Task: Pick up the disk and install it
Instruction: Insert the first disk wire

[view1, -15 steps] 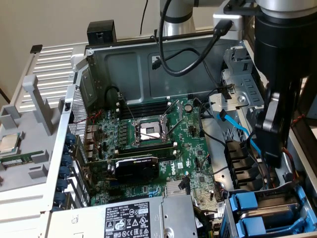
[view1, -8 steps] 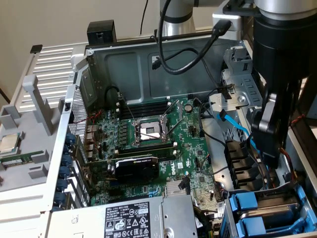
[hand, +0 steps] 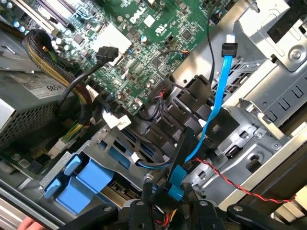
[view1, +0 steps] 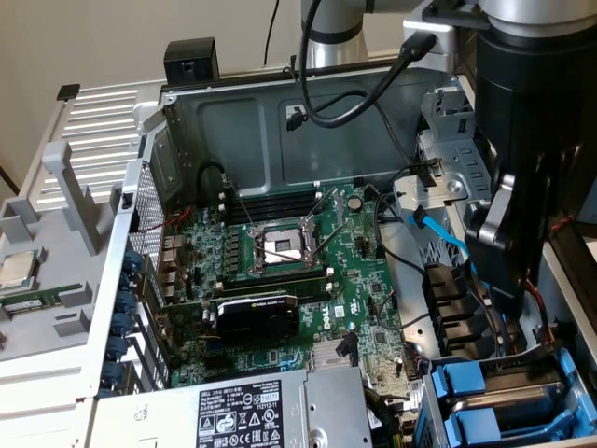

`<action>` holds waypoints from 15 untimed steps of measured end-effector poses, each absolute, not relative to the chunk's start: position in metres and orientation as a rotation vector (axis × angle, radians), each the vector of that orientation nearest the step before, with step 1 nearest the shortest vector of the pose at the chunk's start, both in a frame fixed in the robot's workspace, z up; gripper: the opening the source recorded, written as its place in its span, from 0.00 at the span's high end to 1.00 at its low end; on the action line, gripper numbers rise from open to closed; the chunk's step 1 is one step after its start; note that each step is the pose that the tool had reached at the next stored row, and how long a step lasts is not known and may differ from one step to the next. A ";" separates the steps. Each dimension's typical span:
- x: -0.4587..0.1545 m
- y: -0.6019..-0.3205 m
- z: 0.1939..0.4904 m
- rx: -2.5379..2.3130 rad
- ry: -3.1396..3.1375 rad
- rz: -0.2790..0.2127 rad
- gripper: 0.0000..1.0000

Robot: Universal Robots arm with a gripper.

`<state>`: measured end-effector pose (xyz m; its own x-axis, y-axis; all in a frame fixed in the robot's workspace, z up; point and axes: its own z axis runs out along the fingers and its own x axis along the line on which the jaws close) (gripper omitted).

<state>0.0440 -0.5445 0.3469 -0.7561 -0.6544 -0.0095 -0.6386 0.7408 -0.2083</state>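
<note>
Gripper point(hand: 168, 211) close beside blue cable point(hand: 218, 96), blue frames point(view1: 462, 383)

We see the rectangular silver-metal hard disk point(view1: 459, 381) point(hand: 88, 177), clipped in its blue plastic frame, standing on end inside the grey metal drive cage point(view1: 427, 411), blue tabs outward.

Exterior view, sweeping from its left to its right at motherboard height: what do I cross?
Loose processor chip → blue card-slot clips → CPU socket → blue SATA cable → robot arm.
</note>
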 end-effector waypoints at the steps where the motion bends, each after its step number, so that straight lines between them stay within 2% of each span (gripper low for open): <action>1: 0.044 -0.544 0.347 -1.056 2.856 -0.294 0.65; 15: 0.052 -0.542 0.346 -1.026 2.866 -0.275 0.65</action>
